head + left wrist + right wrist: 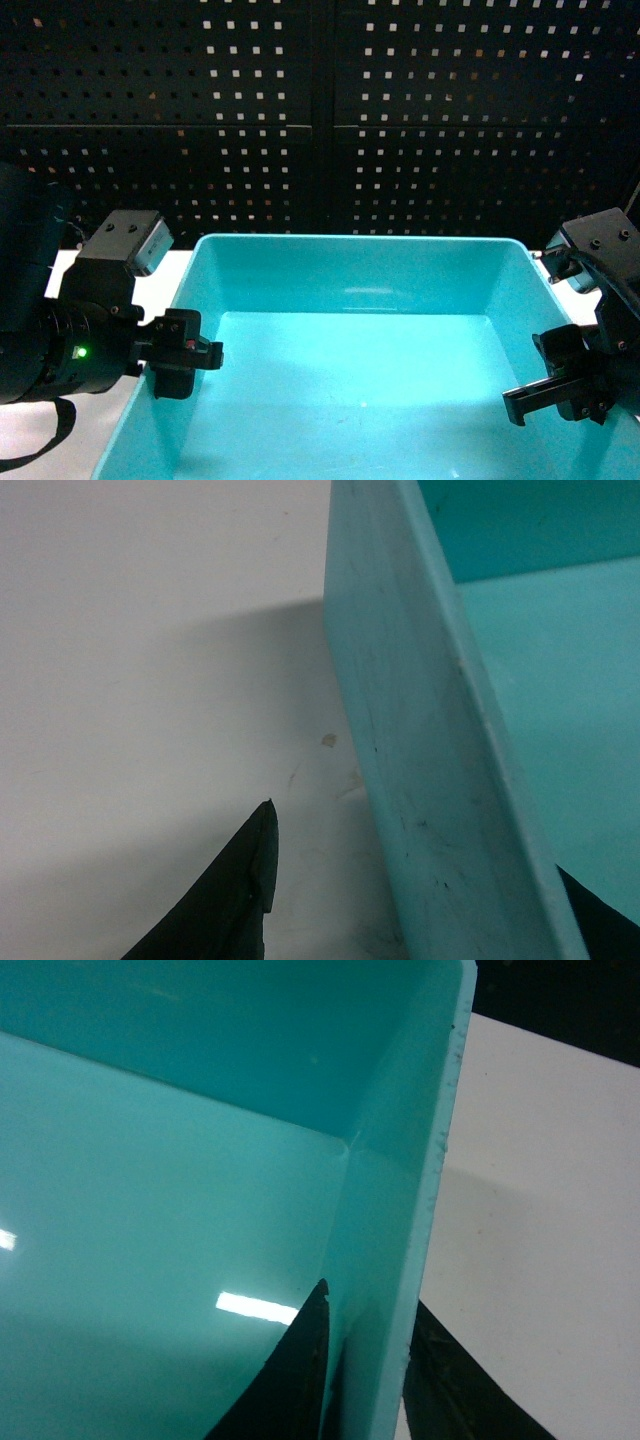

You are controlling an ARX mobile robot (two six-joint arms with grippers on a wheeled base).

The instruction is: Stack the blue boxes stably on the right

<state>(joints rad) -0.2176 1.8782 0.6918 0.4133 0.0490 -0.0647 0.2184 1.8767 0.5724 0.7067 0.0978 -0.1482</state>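
- Right up close, a turquoise tub (360, 380) fills the lower middle of the head view, its floor bare and glossy with a couple of light reflections on it.
- The left gripper (185, 362) sits at the tub's left wall; in the left wrist view one dark finger (235, 900) hangs outside over the white table (140, 680) and the other shows at the bottom right corner inside the tub, so the jaws straddle the wall (430, 780). Whether they are pressing on it I cannot tell.
- The right gripper (560, 392) is at the right wall. The right wrist view shows one finger (290, 1380) inside, against the sloping wall, and the other just outside the rim, with the wall (400, 1240) between them. Again the jaws look narrow around it, but actual contact is not clear.
- The tub's outer left wall carries small scuffs and dark specks.
- The table runs white on both sides of the tub.
- Farthest back, a black pegboard (320, 110) with rows of small holes spans the whole width behind the tub.
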